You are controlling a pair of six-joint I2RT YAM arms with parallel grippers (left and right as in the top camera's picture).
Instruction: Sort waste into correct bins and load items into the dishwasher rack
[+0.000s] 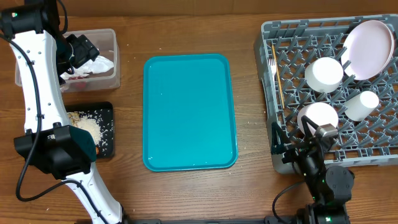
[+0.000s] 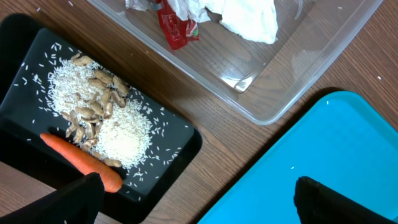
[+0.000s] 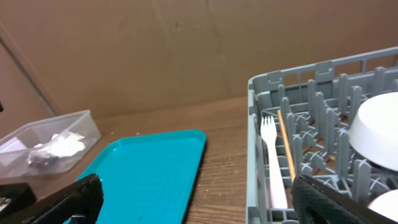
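The grey rack (image 1: 292, 37) at the right holds the white-pink plate (image 1: 370, 48), two white bowls (image 1: 324, 73) (image 1: 318, 117), the cup (image 1: 362, 104), the fork (image 1: 273, 59) and the wooden stick (image 1: 278, 87). The clear tub (image 1: 109, 37) holds napkins (image 2: 249, 18) and the red wrapper (image 2: 171, 28). The black tray (image 2: 180, 149) holds rice (image 2: 124, 137), beige scraps (image 2: 93, 106) and the carrot (image 2: 81, 158). My left gripper (image 1: 84, 51) (image 2: 196, 202) is open and empty, above the tub and the black tray. My right gripper (image 1: 316, 134) (image 3: 205, 208) is open and empty at the rack's front left.
The teal serving tray (image 1: 189, 112) lies bare in the middle of the table, between the bins and the rack. A few rice grains lie on the wood beside the black tray. My left arm crosses over the black tray's left side in the overhead view.
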